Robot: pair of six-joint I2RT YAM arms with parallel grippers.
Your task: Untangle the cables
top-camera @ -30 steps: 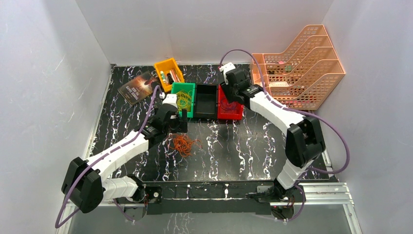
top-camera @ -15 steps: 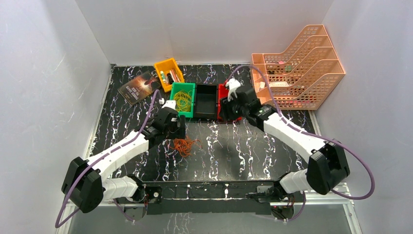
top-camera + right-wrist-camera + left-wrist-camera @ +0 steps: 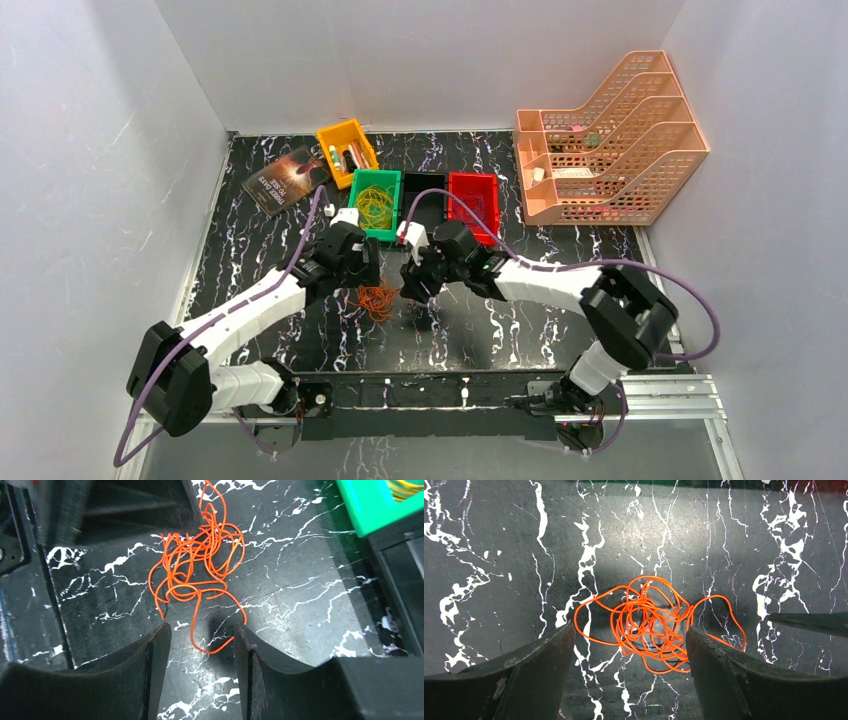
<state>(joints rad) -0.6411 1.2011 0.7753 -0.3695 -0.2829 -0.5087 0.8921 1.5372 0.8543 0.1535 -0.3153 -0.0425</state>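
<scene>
A tangle of thin orange cables (image 3: pixel 378 298) (image 3: pixel 654 625) (image 3: pixel 195 565) lies on the black marbled table, in front of the bins. My left gripper (image 3: pixel 363 268) (image 3: pixel 630 630) hovers open just left of it, the tangle showing between its fingers, apart from them. Facing it from the right, my right gripper (image 3: pixel 414 286) (image 3: pixel 202 627) is open too, with one loose orange loop lying between its fingertips. More cables, yellow ones (image 3: pixel 377 208), sit coiled in the green bin (image 3: pixel 361 184). Nothing is held.
A black bin (image 3: pixel 424 189) and a red bin (image 3: pixel 474 190) stand beside the green one. Behind are a yellow bin (image 3: pixel 334 134) with small items, a book (image 3: pixel 287 178) and a peach file rack (image 3: pixel 610 140) at the back right.
My right arm has swung from the red bin down and left to the orange tangle. The left gripper edged slightly nearer the tangle and narrowed a little.
</scene>
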